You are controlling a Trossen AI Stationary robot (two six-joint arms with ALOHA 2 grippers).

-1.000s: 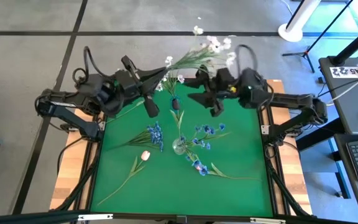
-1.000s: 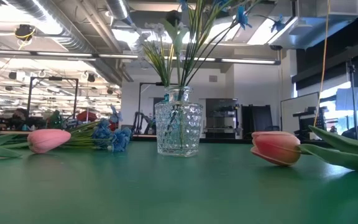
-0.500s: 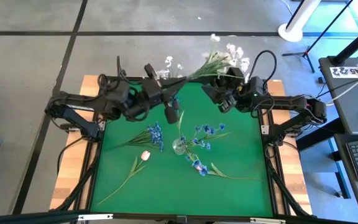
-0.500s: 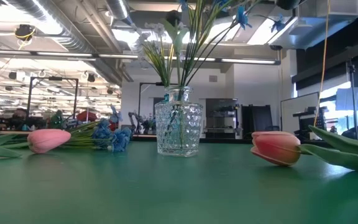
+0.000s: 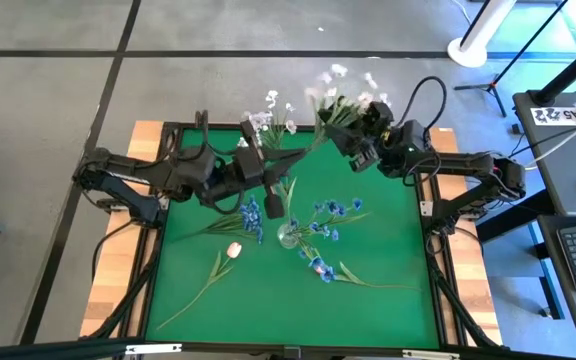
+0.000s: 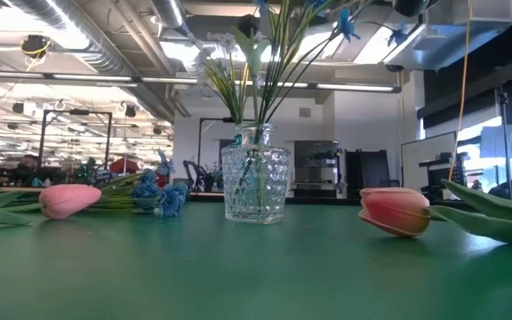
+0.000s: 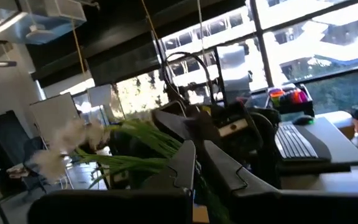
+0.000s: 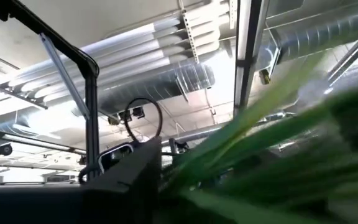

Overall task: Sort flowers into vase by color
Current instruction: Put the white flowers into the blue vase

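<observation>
A bunch of white flowers [image 5: 346, 92] on green stems is held in the air over the table's far edge, between the two arms. My left gripper [image 5: 271, 190] reaches in from the left, with its fingers nearly together around the stems [image 7: 148, 163]. My right gripper [image 5: 346, 142] sits at the bunch from the right. Green stems [image 8: 272, 155] fill its wrist view beside one finger [image 8: 135, 180]. The glass vase [image 5: 286, 235] stands mid-table and holds blue sprigs [image 5: 333, 210]. Another blue sprig [image 5: 250, 215] and two pink tulips [image 5: 233, 250] [image 6: 396, 211] lie on the mat. My left gripper pinches the white flowers' green stems [image 7: 178, 163] between its two fingers, coming level from the table's left. The blossoms [image 7: 61, 146] stand off to the far side, lifted clear. My right gripper meets the same stems [image 8: 229, 162] farther along. Its own body hides the contact.
The vase [image 6: 256, 182] with its tall stems stands just near of both grippers. The loose blue sprig [image 6: 158, 196] and a tulip [image 6: 69, 198] lie left of it, and another tulip lies right of it. The green mat [image 5: 388, 250] has open room on its right and near sides.
My left gripper has moved toward the table's right and a little toward the near edge, closing on the vase. My right gripper has drawn back toward the far right corner. The white bunch has travelled right and a little toward the near edge with my left gripper, staying lifted.
</observation>
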